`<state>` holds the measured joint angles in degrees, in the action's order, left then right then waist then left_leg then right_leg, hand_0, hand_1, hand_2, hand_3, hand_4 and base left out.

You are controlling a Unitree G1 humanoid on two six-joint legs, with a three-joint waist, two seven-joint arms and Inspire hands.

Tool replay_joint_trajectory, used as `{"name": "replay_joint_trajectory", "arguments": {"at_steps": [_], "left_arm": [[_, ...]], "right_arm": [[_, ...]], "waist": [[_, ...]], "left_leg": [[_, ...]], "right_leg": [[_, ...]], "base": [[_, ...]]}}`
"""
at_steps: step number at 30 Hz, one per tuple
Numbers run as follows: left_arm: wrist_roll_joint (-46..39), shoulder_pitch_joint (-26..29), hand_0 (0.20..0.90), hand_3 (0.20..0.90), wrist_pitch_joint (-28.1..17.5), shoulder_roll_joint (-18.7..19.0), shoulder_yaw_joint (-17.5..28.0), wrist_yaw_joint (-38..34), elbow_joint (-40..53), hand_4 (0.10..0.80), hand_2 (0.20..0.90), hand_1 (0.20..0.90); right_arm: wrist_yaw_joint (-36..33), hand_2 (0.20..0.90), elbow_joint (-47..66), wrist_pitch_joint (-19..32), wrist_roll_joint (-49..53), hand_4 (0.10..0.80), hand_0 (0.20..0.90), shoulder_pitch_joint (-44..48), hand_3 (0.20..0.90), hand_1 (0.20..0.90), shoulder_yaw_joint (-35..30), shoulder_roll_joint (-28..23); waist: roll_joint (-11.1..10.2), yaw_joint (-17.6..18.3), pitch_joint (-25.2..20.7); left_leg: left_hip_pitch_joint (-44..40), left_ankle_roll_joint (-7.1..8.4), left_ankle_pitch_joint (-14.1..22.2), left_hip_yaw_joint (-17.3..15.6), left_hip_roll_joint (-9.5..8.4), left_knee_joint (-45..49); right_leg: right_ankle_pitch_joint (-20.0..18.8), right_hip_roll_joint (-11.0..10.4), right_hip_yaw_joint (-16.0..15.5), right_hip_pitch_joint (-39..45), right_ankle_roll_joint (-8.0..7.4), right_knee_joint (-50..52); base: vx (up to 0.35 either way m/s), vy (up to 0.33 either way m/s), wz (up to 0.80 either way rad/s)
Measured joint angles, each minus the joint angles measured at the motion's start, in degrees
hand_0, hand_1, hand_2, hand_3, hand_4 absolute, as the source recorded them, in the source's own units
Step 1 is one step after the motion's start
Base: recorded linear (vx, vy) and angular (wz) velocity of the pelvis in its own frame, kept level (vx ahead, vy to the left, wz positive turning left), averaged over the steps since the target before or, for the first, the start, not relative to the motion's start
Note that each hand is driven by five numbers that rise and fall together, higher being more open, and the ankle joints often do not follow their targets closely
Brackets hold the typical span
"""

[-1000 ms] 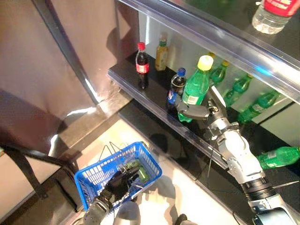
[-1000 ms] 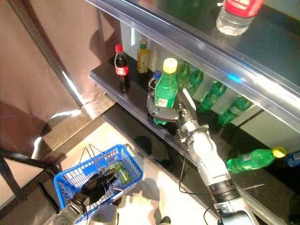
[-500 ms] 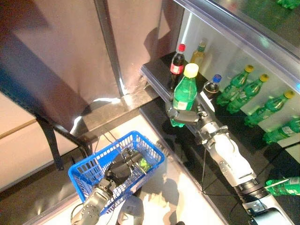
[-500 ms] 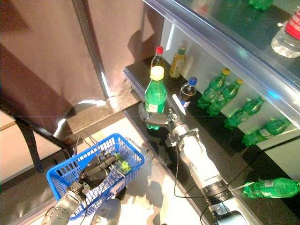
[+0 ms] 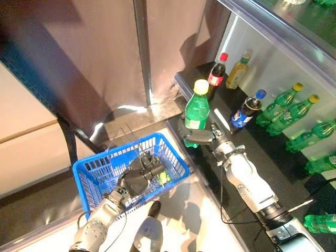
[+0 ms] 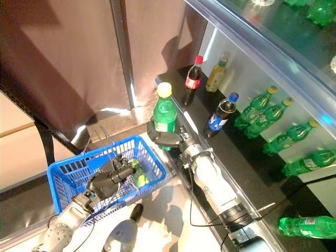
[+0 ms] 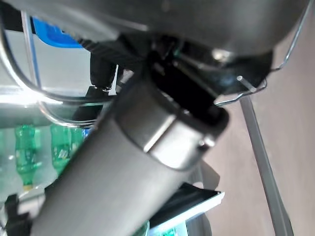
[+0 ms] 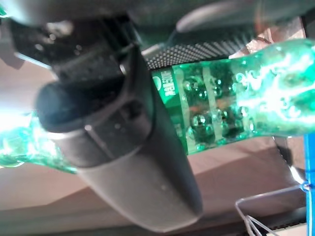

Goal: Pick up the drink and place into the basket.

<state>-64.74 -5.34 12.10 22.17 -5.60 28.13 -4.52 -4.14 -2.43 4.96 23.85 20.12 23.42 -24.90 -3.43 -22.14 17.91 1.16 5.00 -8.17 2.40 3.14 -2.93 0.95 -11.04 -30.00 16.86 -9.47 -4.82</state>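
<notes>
Dark shelving with a steel edge runs along one side, stocked with green bottles standing in a row and a few upright drinks, over a pale floor. Taking the blue basket (image 5: 131, 168) as the landmark: the green drink (image 5: 197, 113) with the yellow cap is upright in the air, just beyond the basket's far corner and above its rim, not yet over the opening. The right hand (image 5: 195, 137) has its fingers curled round the lower half of the bottle, the thumb pressed along its side in the right wrist view. The left hand (image 5: 137, 176) sits at the basket's near rim among the wire handles, its fingers seemingly closed on a handle to carry the basket. A small green item (image 5: 161, 178) lies inside, right beside that hand.

My worry is the release. Let go from this spot, the bottle would likely strike the rim or drop to the floor. Lowered straight in, it could snag the raised wire handles (image 5: 123, 137) or knock the left hand, tipping the hanging basket. The low grip leaves the bottle top-heavy, so a quick swing might make it pivot in the fingers.
</notes>
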Motion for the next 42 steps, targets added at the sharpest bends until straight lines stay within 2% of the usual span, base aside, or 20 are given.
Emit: {"name": "replay_joint_trajectory", "arguments": {"at_steps": [7,14,18,25,42], "left_arm": [[0.0,0.0,0.300,0.200,2.5,1.5,-1.0,0.1,0.8,0.100,0.300,0.300],[0.0,0.0,0.300,0.200,3.2,3.8,-4.7,0.4,2.5,0.100,0.300,0.300],[0.0,0.0,0.300,0.200,4.6,4.3,-4.9,2.1,5.4,0.100,0.300,0.300],[0.1,0.3,0.300,0.200,4.6,6.1,-5.0,6.3,10.7,0.100,0.300,0.300],[0.6,1.5,0.300,0.200,4.4,8.2,-5.8,10.8,17.6,0.100,0.300,0.300]], "right_arm": [[0.0,0.300,-1.2,0.0,-0.1,0.100,0.300,0.0,0.200,0.300,3.6,0.4],[-0.4,0.300,-1.8,0.0,-0.2,0.100,0.300,0.0,0.200,0.300,4.3,1.1],[-0.6,0.300,-2.8,0.0,-0.2,0.100,0.300,0.0,0.200,0.300,4.8,1.9],[-0.8,0.300,-3.7,0.0,-1.2,0.100,0.300,0.0,0.200,0.300,5.8,2.2],[-0.8,0.300,-3.8,-0.1,-1.7,0.100,0.300,0.0,0.200,0.300,8.3,2.1]], "waist": [[-0.5,-0.9,-0.3],[-1.2,-1.3,-0.6],[-1.3,-1.3,-0.6],[-1.3,-1.4,-0.6],[-1.3,-2.1,-0.6]], "left_leg": [[0.1,0.13,-0.1,0.1,0.19,0.0],[0.4,0.21,-0.1,0.5,0.25,0.0],[0.5,0.22,-0.1,0.6,0.25,0.0],[1.3,0.32,-0.2,1.2,0.29,0.0],[2.0,0.34,-0.2,1.4,0.31,0.0]], "right_leg": [[0.2,0.1,0.0,-0.1,-0.24,0.0],[0.3,0.3,-0.7,-0.2,-0.24,0.0],[0.3,0.4,-0.7,-0.3,-0.26,0.0],[0.4,0.5,-0.8,-1.0,-0.26,0.0],[0.4,0.5,-0.8,-1.7,-0.24,0.0]], "base": [[0.000,0.000,0.00],[-0.004,-0.004,0.02],[0.000,0.000,0.00],[-0.004,-0.002,0.02],[0.000,0.000,0.00]]}}
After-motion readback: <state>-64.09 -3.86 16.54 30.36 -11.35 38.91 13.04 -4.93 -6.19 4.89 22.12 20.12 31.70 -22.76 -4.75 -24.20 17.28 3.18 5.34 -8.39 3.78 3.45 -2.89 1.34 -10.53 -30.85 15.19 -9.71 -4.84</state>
